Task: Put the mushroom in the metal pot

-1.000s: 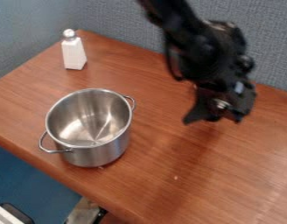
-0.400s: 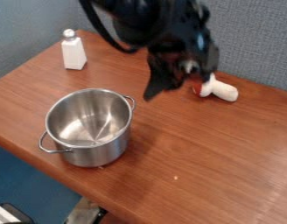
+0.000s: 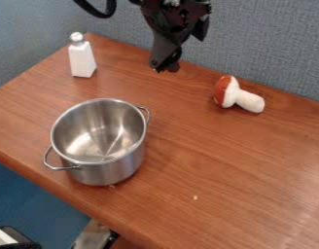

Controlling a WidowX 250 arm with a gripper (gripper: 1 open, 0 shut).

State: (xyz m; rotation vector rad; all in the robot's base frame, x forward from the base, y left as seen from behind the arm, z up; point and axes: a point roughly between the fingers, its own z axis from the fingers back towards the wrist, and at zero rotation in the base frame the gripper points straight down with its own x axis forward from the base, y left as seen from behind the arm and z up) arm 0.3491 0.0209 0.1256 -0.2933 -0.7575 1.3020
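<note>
So the pot [image 3: 100, 142] sits near the front left edge of the table [image 3: 214, 175], upright and with nothing inside it. The mushroom [image 3: 237, 95] is lying on its side well off to the pot's right and further back, cap pointing left, nothing touching it. The gripper [image 3: 163, 60] hangs in the air behind the pot, holding nothing; can't tell how wide the fingers are, too dark. A white bottle [image 3: 81, 55] stands back left of the pot.

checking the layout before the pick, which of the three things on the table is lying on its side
The mushroom, at the table's right: it lies tipped over, cream stem pointing right. The white bottle and the metal pot both stand upright.
</note>
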